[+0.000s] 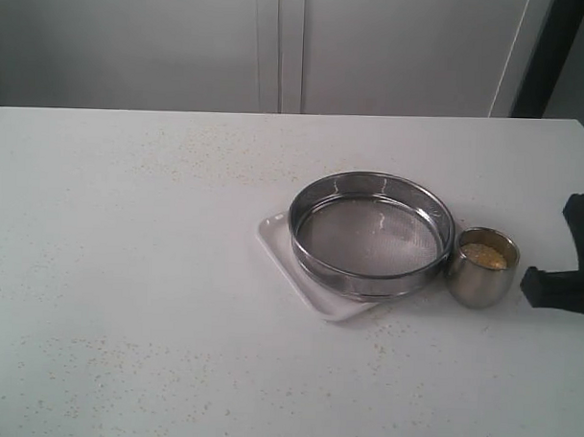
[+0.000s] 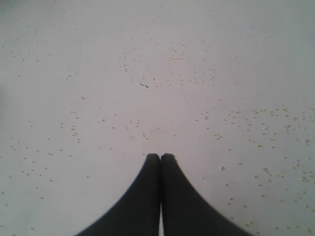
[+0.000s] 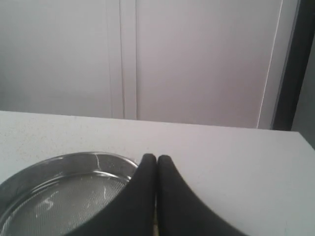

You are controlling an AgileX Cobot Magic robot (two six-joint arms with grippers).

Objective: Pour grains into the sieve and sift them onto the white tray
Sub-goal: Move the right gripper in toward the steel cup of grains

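Note:
The sieve (image 1: 371,236), wide and steel-rimmed with a bare mesh bottom, rests on the white tray (image 1: 280,245), which shows along the sieve's left and front-left side. Just right of the sieve stands a small steel cup (image 1: 481,275) holding golden-yellow grains (image 1: 485,255). My right gripper (image 3: 157,157) is shut on nothing, with the sieve rim (image 3: 74,160) beside its fingertips; its black body (image 1: 561,284) shows at the right edge, close to the cup. My left gripper (image 2: 160,156) is shut, empty, over bare table and out of the exterior view.
Stray yellow specks (image 2: 275,118) are scattered over the white table (image 1: 127,270). A pale cabinet wall (image 1: 279,45) stands behind the table's far edge. A dark vertical strip (image 1: 557,55) rises at the back right.

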